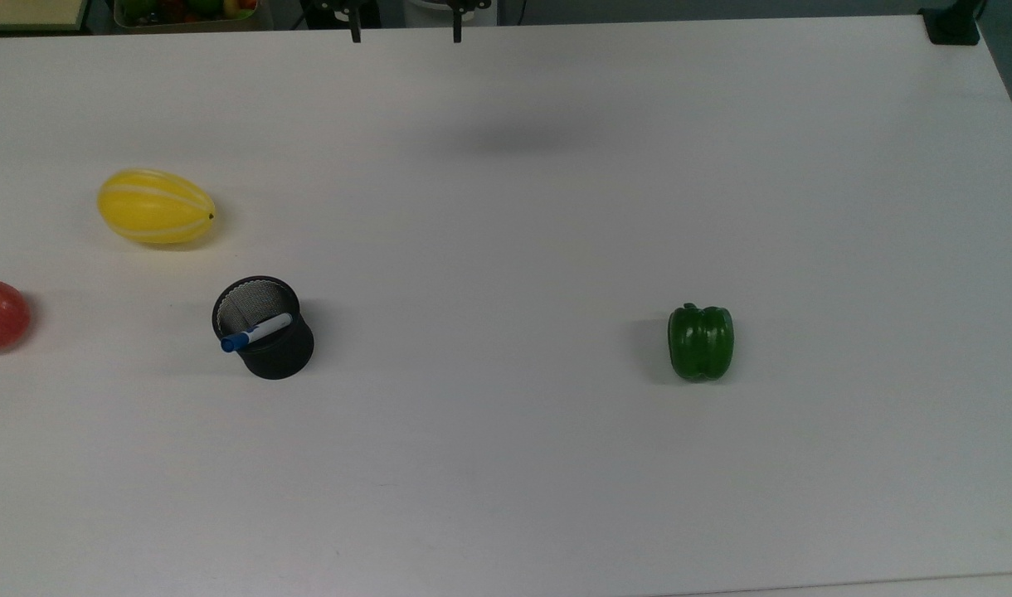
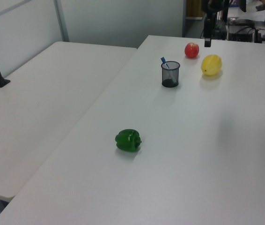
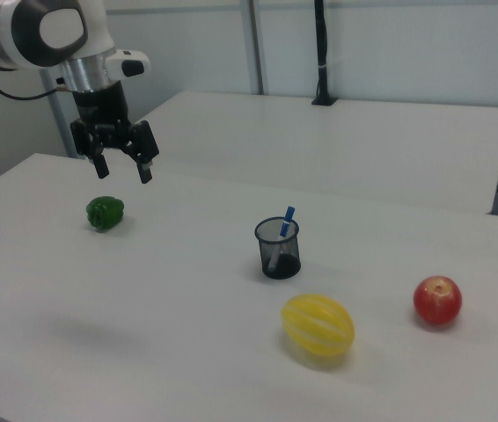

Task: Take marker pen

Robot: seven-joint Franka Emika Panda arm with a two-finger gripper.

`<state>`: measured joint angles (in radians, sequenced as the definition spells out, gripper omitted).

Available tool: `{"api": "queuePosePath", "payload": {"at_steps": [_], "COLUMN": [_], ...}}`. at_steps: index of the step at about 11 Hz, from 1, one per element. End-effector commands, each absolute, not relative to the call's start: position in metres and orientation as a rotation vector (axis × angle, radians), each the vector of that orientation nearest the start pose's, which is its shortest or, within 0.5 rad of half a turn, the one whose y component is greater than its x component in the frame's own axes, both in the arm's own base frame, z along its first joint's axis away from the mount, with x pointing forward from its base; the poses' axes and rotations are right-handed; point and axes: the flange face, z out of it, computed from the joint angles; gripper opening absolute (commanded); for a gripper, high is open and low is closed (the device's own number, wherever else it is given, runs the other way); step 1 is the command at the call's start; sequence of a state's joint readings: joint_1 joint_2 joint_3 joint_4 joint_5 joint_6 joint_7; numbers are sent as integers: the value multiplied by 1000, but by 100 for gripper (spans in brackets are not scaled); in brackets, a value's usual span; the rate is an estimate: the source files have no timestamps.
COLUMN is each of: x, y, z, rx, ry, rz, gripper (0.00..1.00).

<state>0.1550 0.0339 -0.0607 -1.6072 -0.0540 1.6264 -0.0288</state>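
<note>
hand (image 3: 123, 168) high above the worktop (image 1: 506, 464), fingers spread wide, holding nothing | marker pen (image 1: 255, 332) leaning in the black mesh cup (image 1: 265, 332), blue cap up past the rim | cup between yellow melon (image 1: 156, 206) and green pepper (image 1: 701, 342), probably nearer the melon | apple (image 1: 0, 314) at the top view's left edge

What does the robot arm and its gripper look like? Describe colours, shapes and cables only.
In the right view the arm is glossy white and rounded, with a dark grey round cap on its joint and a silver band at the wrist. A thin black cable loops off beside it. Below sits a black wrist block carrying the black gripper, whose two slim black fingers are spread apart. No markings are readable.
</note>
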Motion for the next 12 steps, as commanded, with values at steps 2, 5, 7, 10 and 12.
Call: {"api": "queuePosePath", "payload": {"at_steps": [2,5,7,10,12], "x": [570,590,615,646,666], "y": [13,-16,-34,-60,-78], "z": [591,583,564,535,515], "rx": [-3197,-3199,-3201,-3199,-3191], "ry": [-98,-19,35,80,109], "rz": [49,-78,-208,-373,-505], "gripper": [100,100,100,100,100]}}
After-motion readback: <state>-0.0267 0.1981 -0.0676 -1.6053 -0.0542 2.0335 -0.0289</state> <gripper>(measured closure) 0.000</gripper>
